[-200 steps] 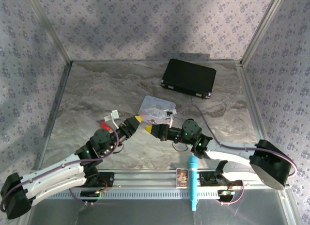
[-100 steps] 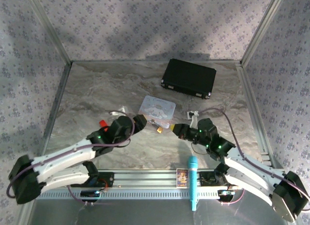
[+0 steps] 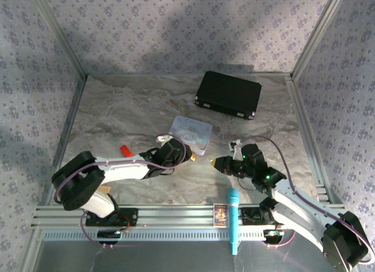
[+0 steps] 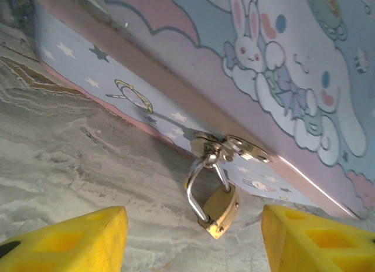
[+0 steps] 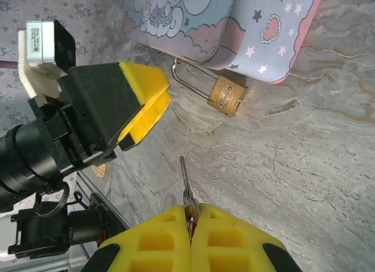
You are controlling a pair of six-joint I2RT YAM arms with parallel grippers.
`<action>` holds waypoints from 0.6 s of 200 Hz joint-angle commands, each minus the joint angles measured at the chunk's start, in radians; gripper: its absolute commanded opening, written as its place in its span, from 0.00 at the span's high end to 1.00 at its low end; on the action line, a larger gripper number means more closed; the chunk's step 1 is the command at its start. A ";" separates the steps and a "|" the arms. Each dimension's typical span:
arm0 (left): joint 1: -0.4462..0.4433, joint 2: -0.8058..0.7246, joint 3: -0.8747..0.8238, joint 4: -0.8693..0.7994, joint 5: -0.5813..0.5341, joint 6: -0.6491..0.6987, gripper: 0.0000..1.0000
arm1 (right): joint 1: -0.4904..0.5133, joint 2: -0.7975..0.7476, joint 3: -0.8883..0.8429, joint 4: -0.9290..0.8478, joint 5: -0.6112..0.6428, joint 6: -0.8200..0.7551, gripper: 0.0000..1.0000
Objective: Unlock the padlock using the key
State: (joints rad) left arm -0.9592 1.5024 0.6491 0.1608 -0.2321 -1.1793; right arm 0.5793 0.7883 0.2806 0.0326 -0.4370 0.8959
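The brass padlock (image 4: 220, 206) hangs by its silver shackle from the hasp (image 4: 229, 148) on the front of the pale blue tin (image 3: 190, 131). It rests tilted on the marble just off the tin's edge. My left gripper (image 3: 186, 155) is open, its yellow fingers (image 4: 70, 237) standing either side of the padlock without touching it. The right gripper (image 5: 190, 216) is shut on the key (image 5: 184, 177), whose thin silver blade sticks out from the fingertips toward the padlock (image 5: 225, 95), still well short of it. The left gripper (image 5: 146, 102) also appears beside the padlock in the right wrist view.
A small red block (image 3: 125, 149) lies just behind the left arm. A black case (image 3: 228, 94) sits at the back right. A blue microphone (image 3: 233, 220) and a small card (image 3: 220, 214) rest on the front rail. Floral-patterned walls (image 3: 67, 131) border the marble floor.
The left gripper has swung right and forward to the tin's front, straddling the padlock. The right gripper has pulled back to the right with the key.
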 commanded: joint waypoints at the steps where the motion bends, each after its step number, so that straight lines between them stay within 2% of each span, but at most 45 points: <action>1: -0.003 0.059 0.034 0.071 -0.018 -0.041 0.40 | -0.010 0.009 -0.018 0.008 -0.026 -0.020 1.00; 38: -0.015 0.143 0.090 0.020 -0.051 -0.046 0.42 | -0.017 0.031 -0.010 0.023 -0.029 -0.025 1.00; 65: -0.020 0.180 0.144 -0.084 -0.087 -0.043 0.42 | -0.017 0.067 -0.007 0.059 -0.038 -0.020 1.00; 86: -0.021 0.203 0.164 -0.125 -0.083 -0.031 0.47 | -0.016 0.099 -0.002 0.078 -0.040 -0.022 1.00; 120: -0.025 0.186 0.155 -0.156 -0.058 0.000 0.71 | -0.016 0.134 0.006 0.086 -0.039 -0.029 1.00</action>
State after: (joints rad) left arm -0.9768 1.6951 0.8028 0.0830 -0.2844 -1.2064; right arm 0.5671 0.9073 0.2726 0.0940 -0.4614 0.8898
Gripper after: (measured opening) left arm 0.347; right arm 0.052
